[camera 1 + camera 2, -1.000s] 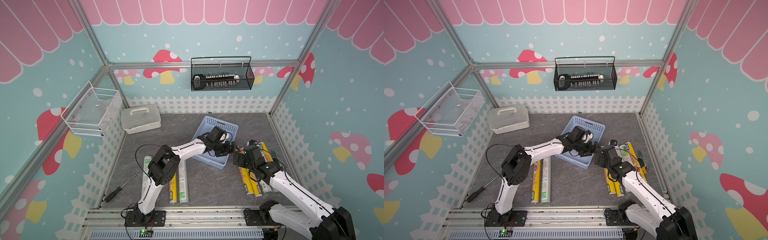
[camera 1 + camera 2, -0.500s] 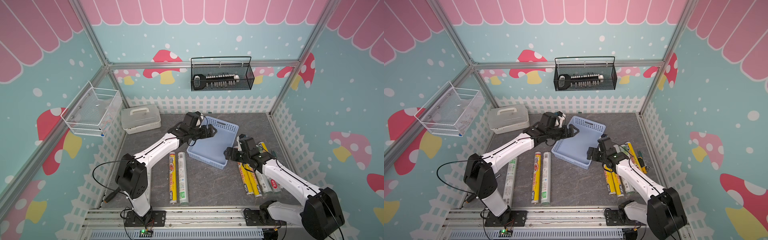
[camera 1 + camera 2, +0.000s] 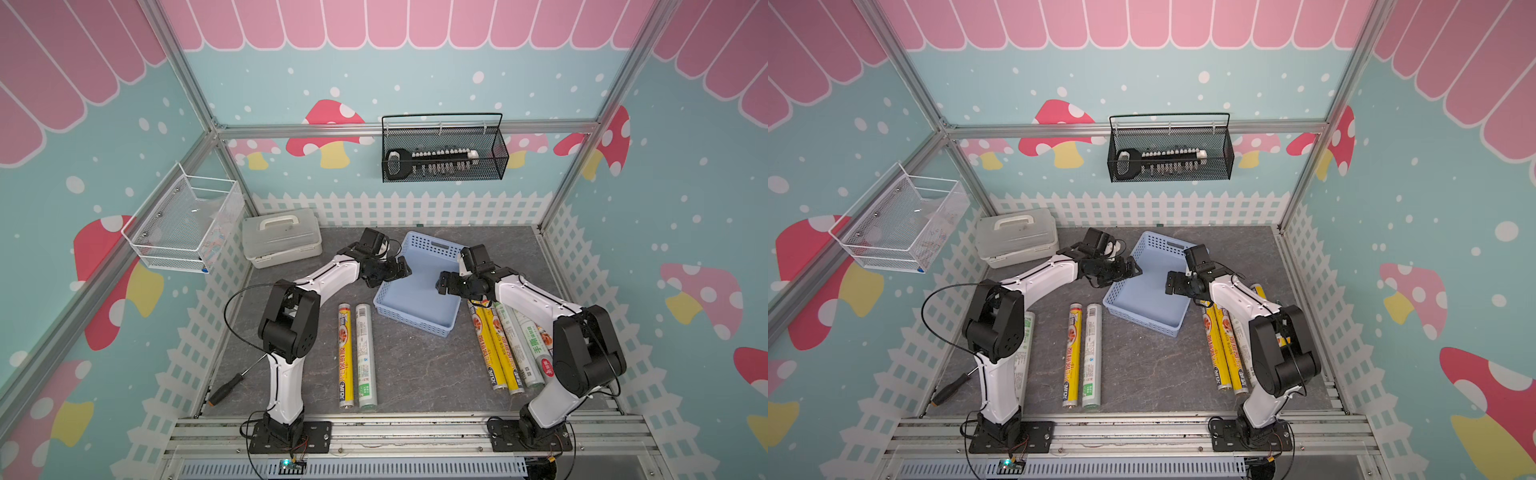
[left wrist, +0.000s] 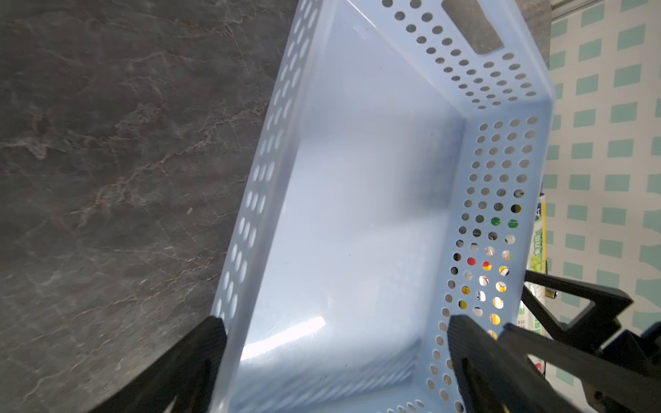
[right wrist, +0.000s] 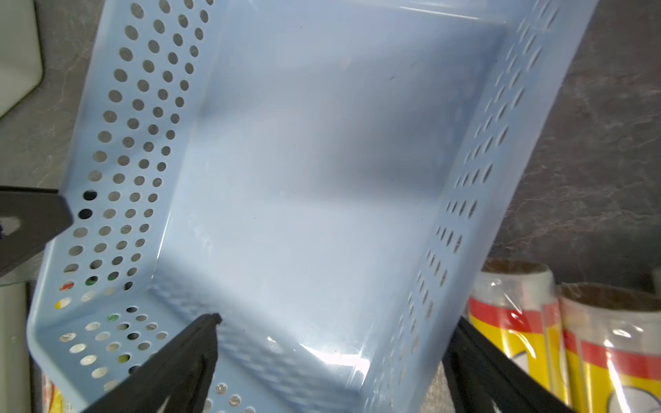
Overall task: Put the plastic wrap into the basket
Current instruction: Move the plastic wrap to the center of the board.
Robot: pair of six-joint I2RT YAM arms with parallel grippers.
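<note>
The left gripper (image 3: 402, 270) and the right gripper (image 3: 443, 285) are hovering face to face over the basket (image 3: 409, 320), both spread wide and carrying nothing. The basket is lying just below and between them, with nothing in it. The plastic wrap is lying out on the bench: one cluster of rolls (image 3: 500, 347) just behind the right gripper, under its arm, and a yellow roll (image 3: 345, 357) beside a white roll (image 3: 364, 357) back from the left gripper, towards its base. Each gripper probably needs to pull back to its nearest roll, come down across the roll's middle and close squarely so the roll is hanging level. The right-hand rolls are touching one another, so the fingers risk wedging between them. A lidded box (image 3: 282, 239) is sitting behind the left gripper, and a screwdriver (image 3: 232, 384) near the left arm's base, both out of the way.
</note>
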